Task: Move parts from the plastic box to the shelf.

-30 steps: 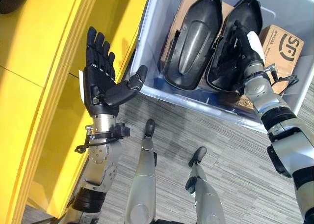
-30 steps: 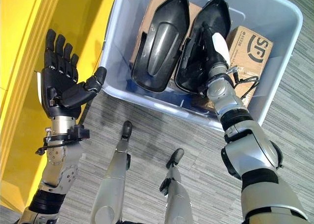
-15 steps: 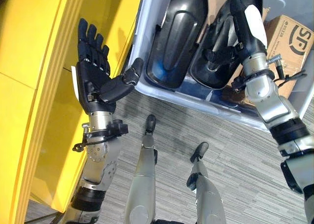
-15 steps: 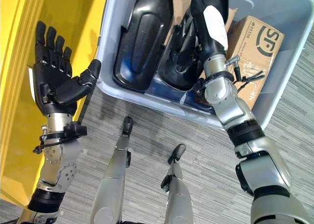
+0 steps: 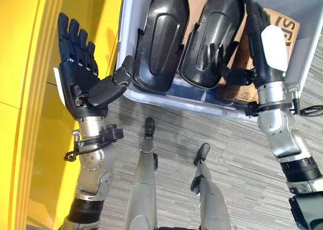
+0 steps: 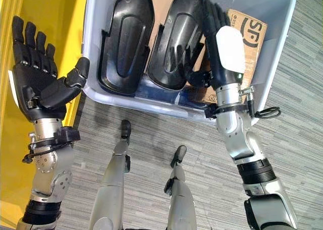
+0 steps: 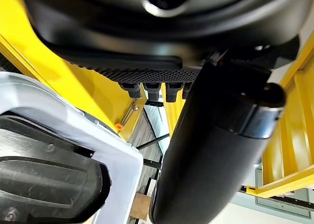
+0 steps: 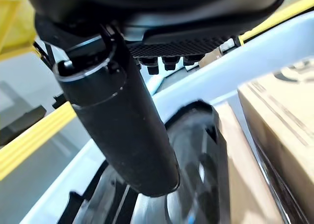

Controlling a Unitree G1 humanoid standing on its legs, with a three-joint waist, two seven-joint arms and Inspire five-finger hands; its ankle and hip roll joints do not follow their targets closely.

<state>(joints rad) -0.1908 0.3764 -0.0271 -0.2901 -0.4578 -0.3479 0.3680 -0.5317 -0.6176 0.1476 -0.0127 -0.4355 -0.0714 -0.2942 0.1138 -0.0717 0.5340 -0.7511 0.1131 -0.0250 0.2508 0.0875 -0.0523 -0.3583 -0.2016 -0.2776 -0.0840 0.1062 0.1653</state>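
While you look down through the left eye view, your left robot hand (image 5: 83, 81) is raised palm-up with straight fingers beside the yellow shelf (image 5: 30, 53), holding nothing. Two black moulded plastic parts (image 5: 159, 38) lie side by side in the pale translucent plastic box (image 5: 132, 91), against brown cardboard cartons (image 5: 285, 31). In the right eye view, your right robot hand (image 6: 222, 53) reaches into the box with fingers extended along the right-hand part (image 6: 176, 46), curled round nothing.

Plastic box (image 6: 262, 63) on carpeted floor (image 6: 151, 149)
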